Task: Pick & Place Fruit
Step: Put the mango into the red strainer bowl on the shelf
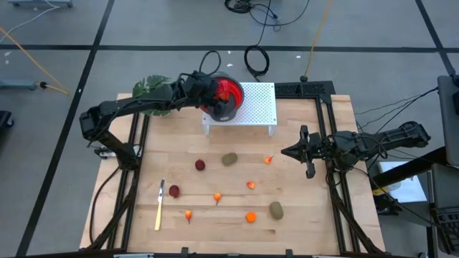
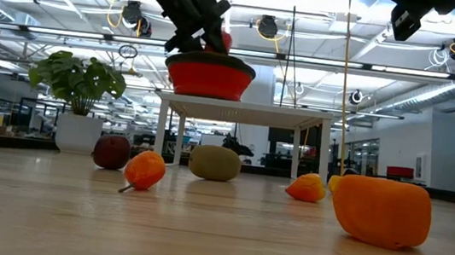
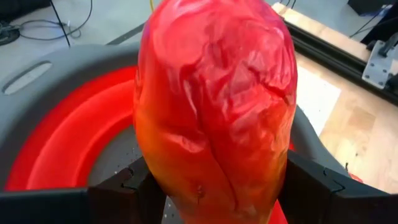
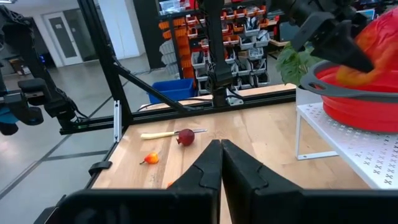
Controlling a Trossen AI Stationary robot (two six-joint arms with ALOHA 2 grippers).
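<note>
Fruit lies scattered on the wooden table point(image 1: 301, 215): olive-brown ovals point(image 1: 229, 159), dark red balls point(image 1: 200, 165) and tiny orange pieces point(image 1: 251, 217). The left gripper point(image 3: 214, 186) is clamped on the elongated red-orange fruit point(image 3: 214, 99) just over the red bowl point(image 1: 231, 92) on the white stand point(image 1: 259, 107). The right gripper point(image 4: 220, 163) hovers above the table's right side, fingers together.
</note>
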